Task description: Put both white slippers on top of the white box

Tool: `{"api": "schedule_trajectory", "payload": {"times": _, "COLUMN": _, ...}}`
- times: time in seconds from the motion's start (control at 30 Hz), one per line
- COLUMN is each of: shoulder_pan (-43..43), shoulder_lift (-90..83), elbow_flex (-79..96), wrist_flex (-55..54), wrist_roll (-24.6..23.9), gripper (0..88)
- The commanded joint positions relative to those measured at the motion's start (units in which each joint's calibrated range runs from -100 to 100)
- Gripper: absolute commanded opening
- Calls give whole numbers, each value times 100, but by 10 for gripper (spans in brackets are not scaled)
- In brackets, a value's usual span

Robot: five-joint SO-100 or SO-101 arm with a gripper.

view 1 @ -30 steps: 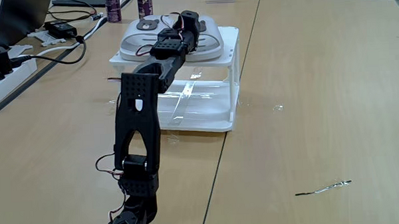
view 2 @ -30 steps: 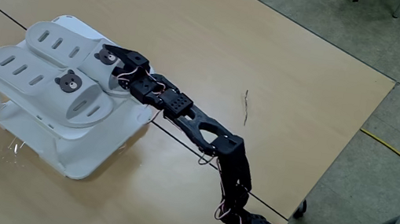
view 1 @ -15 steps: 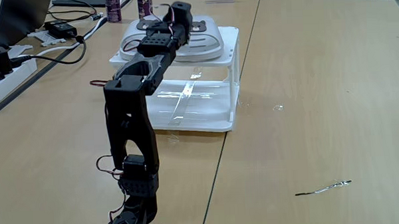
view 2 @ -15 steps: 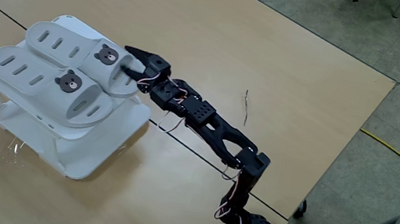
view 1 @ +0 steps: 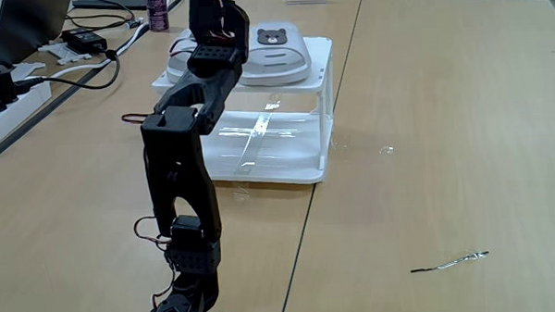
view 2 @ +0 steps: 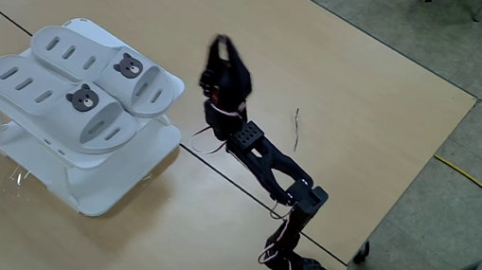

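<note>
Black plastic links of the arm rise from its base at the near edge of the tabletop (view 1: 424, 123), and the fingers (view 2: 222, 49) are lifted high, well clear of everything; in a fixed view they point upward with the tips nearly together, grasping nothing, though whether a gap remains between them I cannot tell. In the other fixed view the gripper (view 1: 201, 3) runs off the top edge and hides part of the stand behind it.

Beyond the arm, the white box (view 2: 125, 170) stands on the wooden tabletop with both white slippers (view 2: 86, 83) lying flat on its glossy top, side by side and touching along their inner edges, bear-face badges up. The fingers hang above and to the right of the slippers in that view, apart from them. The box's lower shelf (view 1: 268, 147) carries only reflections.

A thin dark strip (view 1: 450, 260) lies on the tabletop to the right. Farther back to the left are a white power strip (view 1: 3, 110), black cables (view 1: 76, 75), a black adapter (view 1: 85, 39) and a purple-labelled bottle (view 1: 158, 10); no writing can be read.
</note>
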Motion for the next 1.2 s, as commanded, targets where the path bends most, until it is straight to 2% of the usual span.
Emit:
{"api": "schedule_trajectory", "payload": {"times": 0.0, "shoulder_pan": 26, "shoulder_lift": -1277, "elbow_flex": 449, "wrist_flex": -1397, "wrist_roll": 42, "gripper": 7}}
{"api": "schedule_trajectory", "payload": {"times": 0.13, "shoulder_pan": -39, "shoulder_lift": -2910, "elbow_flex": 2578, "wrist_flex": -1837, "wrist_roll": 42, "gripper": 7}}
{"api": "schedule_trajectory", "payload": {"times": 0.3, "shoulder_pan": -7, "shoulder_lift": -5619, "elbow_flex": 5772, "wrist_flex": -1872, "wrist_roll": 42, "gripper": 7}}
{"api": "schedule_trajectory", "payload": {"times": 0.57, "shoulder_pan": -39, "shoulder_lift": -8362, "elbow_flex": 8704, "wrist_flex": -2795, "wrist_roll": 42, "gripper": 7}}
{"api": "schedule_trajectory", "payload": {"times": 0.73, "shoulder_pan": -138, "shoulder_lift": -9153, "elbow_flex": 9317, "wrist_flex": -3408, "wrist_roll": 42, "gripper": 7}}
{"api": "schedule_trajectory", "payload": {"times": 0.87, "shoulder_pan": -656, "shoulder_lift": -9161, "elbow_flex": 9317, "wrist_flex": -3416, "wrist_roll": 42, "gripper": 7}}
{"api": "schedule_trajectory", "payload": {"times": 1.17, "shoulder_pan": -697, "shoulder_lift": -9144, "elbow_flex": 9317, "wrist_flex": -3408, "wrist_roll": 42, "gripper": 7}}
